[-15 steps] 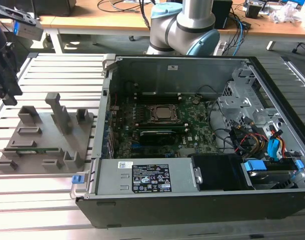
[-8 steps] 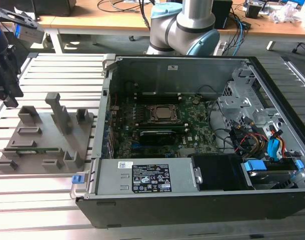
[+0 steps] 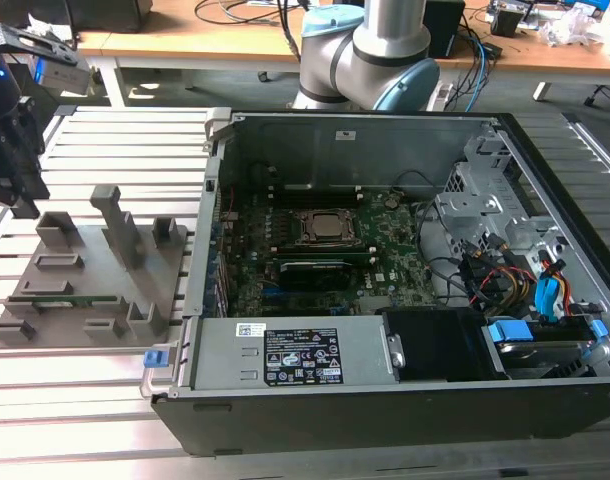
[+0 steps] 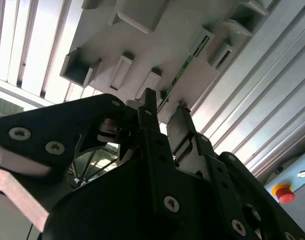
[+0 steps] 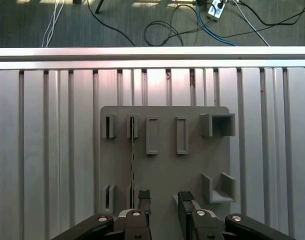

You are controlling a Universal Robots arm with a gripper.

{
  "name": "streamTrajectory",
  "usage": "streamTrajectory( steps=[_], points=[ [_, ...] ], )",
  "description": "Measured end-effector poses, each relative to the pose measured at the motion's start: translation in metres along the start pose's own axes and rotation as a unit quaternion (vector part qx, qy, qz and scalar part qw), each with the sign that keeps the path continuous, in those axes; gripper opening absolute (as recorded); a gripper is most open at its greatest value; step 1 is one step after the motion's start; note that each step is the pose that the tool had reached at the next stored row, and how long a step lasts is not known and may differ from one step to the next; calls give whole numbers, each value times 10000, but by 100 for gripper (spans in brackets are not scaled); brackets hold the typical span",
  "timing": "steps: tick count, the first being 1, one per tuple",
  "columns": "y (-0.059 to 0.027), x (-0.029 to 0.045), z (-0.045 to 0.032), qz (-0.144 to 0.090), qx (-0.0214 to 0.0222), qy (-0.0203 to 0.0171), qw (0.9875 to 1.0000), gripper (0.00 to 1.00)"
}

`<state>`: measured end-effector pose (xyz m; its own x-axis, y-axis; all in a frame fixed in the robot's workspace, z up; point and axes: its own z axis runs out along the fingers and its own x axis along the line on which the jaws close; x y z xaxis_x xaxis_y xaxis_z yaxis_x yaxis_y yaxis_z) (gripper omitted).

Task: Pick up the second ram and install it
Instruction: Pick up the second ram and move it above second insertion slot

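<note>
The second ram [image 3: 70,298] is a thin green stick standing on edge in a slot of the grey slotted tray [image 3: 85,322], at the exterior view's left. It appears edge-on as a narrow line [image 5: 132,160] in the first wrist view, and as a green edge [image 4: 185,67] in the second wrist view. My gripper [image 5: 164,199] hovers above the tray, open, with nothing between its fingers. The ram lies just outside one fingertip [image 5: 144,196], not within the gap. In the exterior view the gripper [image 3: 20,195] hangs over the tray's far left end.
An open computer case [image 3: 545,150] with the green motherboard [image 3: 385,260] takes up the exterior view's middle and right. The tray carries raised posts [image 3: 120,225] and a box-shaped holder [image 5: 217,125]. Everything rests on a slatted aluminium table [image 5: 42,150]. Cables lie on the floor beyond.
</note>
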<state>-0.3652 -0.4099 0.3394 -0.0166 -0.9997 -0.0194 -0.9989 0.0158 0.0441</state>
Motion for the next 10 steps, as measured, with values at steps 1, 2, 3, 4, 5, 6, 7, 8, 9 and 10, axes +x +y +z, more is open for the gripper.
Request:
streamTrajectory(
  steps=[1, 2, 3, 4, 5, 6, 7, 8, 9, 10],
  points=[
    [-1, 0, 14, 0, 0, 0, 10000, 36],
    [-1, 1, 31, 0, -1, 0, 10000, 36],
    [-2, 1, 45, 0, 0, 0, 10000, 36],
    [-3, 1, 61, 0, 0, 0, 10000, 36],
    [-3, 1, 80, 0, 0, 0, 10000, 36],
    [-4, 2, 86, 0, 0, 0, 10000, 36],
    [-4, 2, 92, 0, 0, 0, 10000, 36],
    [-4, 2, 106, 0, 0, 0, 10000, 36],
    [-5, 3, 125, 0, 0, 0, 10000, 36],
    [-6, 3, 136, 0, 0, 0, 10000, 36]
  ],
)
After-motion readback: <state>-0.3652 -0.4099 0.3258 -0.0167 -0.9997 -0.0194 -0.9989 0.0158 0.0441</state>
